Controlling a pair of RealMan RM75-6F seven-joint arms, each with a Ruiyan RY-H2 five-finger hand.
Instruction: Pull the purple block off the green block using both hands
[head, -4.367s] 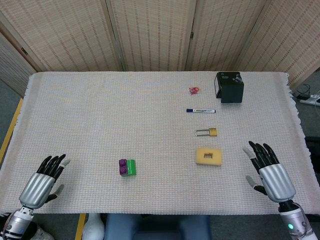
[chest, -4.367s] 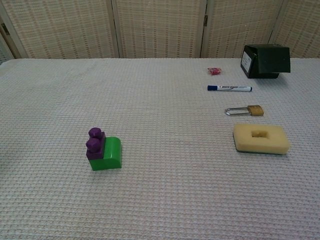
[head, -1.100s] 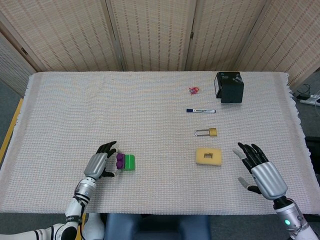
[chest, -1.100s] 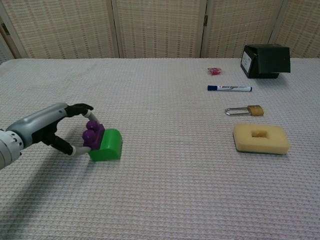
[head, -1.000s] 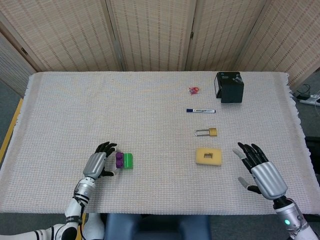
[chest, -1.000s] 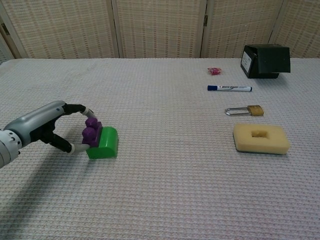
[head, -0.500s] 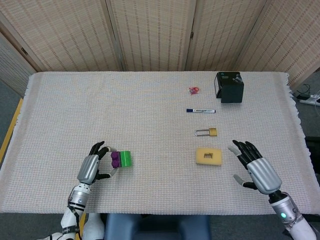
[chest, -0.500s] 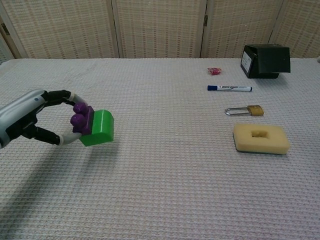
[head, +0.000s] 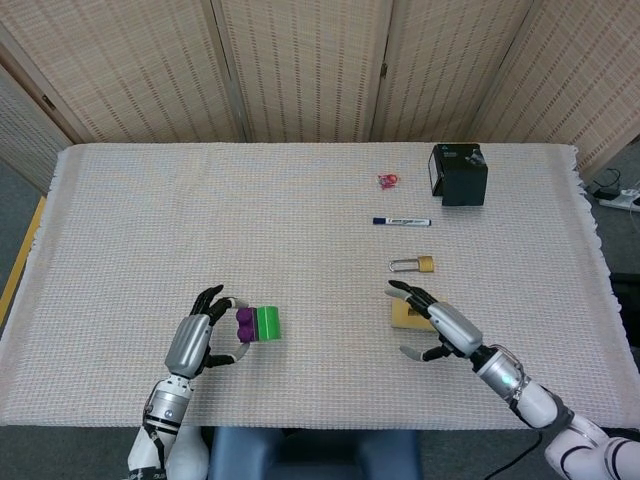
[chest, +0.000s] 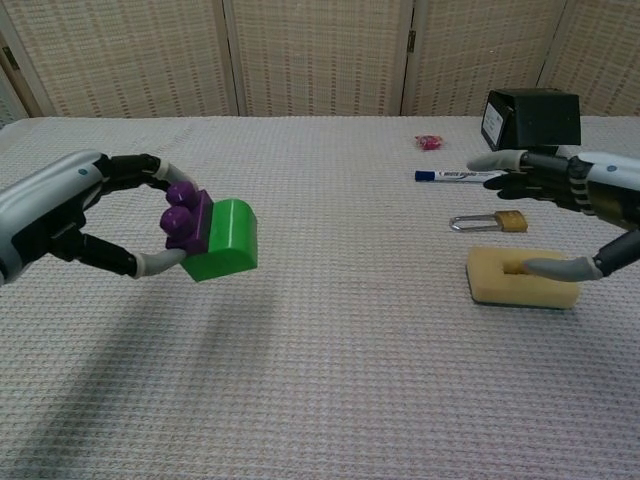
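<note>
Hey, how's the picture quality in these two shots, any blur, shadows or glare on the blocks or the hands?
Head view: evenly lit and sharp, no glare. Chest view: the left hand casts a soft shadow on the tablecloth; the purple block and green block look crisp; the right hand is cut off by the frame edge.

The table (head: 150, 200) was viewed from high above in the head view, and low and nearer in the chest view; both hands were shared.

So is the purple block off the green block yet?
Still on: the purple block sits flush against the green block, both held by the left hand.
</note>
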